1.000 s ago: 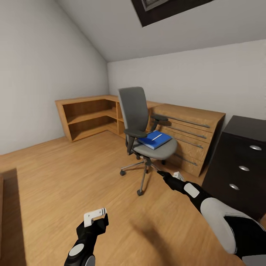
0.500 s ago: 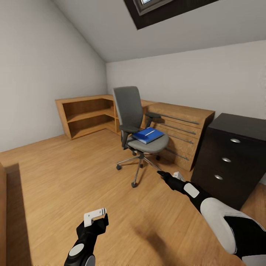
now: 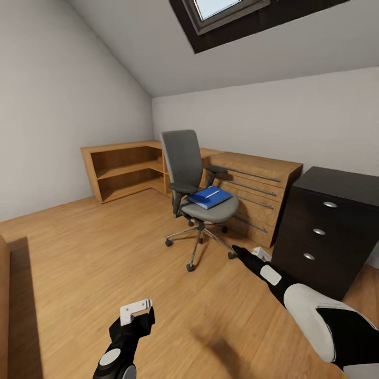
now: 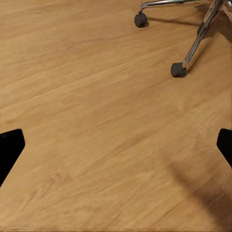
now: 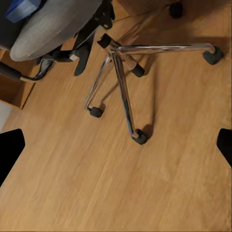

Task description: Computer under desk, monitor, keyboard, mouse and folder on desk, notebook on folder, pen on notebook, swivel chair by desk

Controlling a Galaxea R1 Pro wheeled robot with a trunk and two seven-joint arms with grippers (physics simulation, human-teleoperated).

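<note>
Head view, attic bedroom: I have backed the robot a little across the wooden floor [image 3: 79, 247] away from the swivel chair [image 3: 196, 179], which stands just above the middle of the frame in front of a low wooden drawer unit [image 3: 260, 189]. The blue folder [image 3: 210, 197] lies flat on the grey seat with something thin and white on top of it, too small for me to name. Its long axis runs from lower left to upper right of the frame.

The right gripper [image 3: 251, 256] reaches out from the lower right, its tip close below and right of the chair's wheeled base [image 3: 196, 243]. The left gripper [image 3: 136, 311] hangs low at the bottom centre, well apart from the chair. I judge the right arm the nearer one for the folder, which sits up and to the left of that gripper.

Right wrist view: the seat [image 5: 53, 24] and a blue corner of the folder [image 5: 19, 9] show in the upper left, with the chrome legs spread across the middle. Dark fingertips sit at both side edges, so I read those jaws as spread wide and empty. Left wrist view: bare floor, two casters in the upper right, fingertips likewise at the far edges, wide and holding nothing.

A black cabinet [image 3: 326, 226] stands at the right.
</note>
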